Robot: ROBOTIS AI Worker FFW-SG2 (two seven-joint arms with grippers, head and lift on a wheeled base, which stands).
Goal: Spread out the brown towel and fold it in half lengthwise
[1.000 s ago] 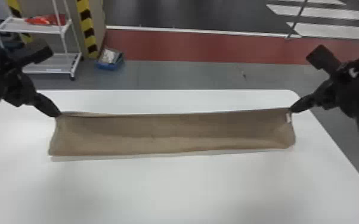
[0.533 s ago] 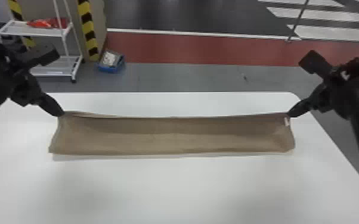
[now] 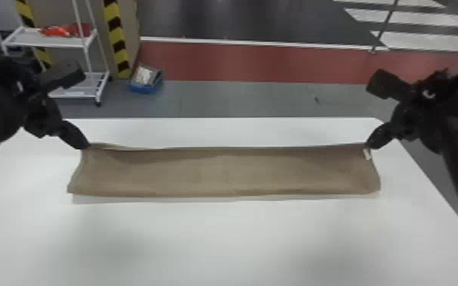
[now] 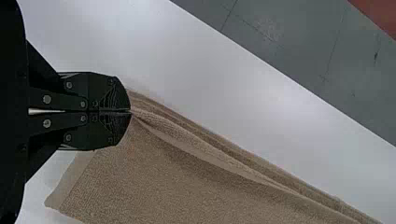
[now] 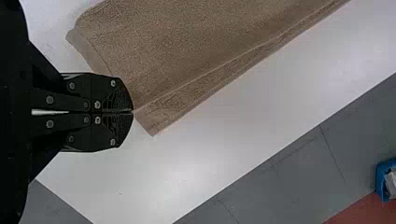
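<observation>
Pinching the brown towel (image 3: 224, 175) near its far corners, your left gripper (image 3: 86, 145) and right gripper (image 3: 369, 145) have their jaws closed on cloth — the tips hide how much. Both wrist views crop it; beyond its near edge, white table (image 3: 220, 243) stretches out.

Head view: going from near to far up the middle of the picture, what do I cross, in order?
White table's near part → brown towel → table's far edge → gray floor → red floor strip → white line → dark floor.
</observation>
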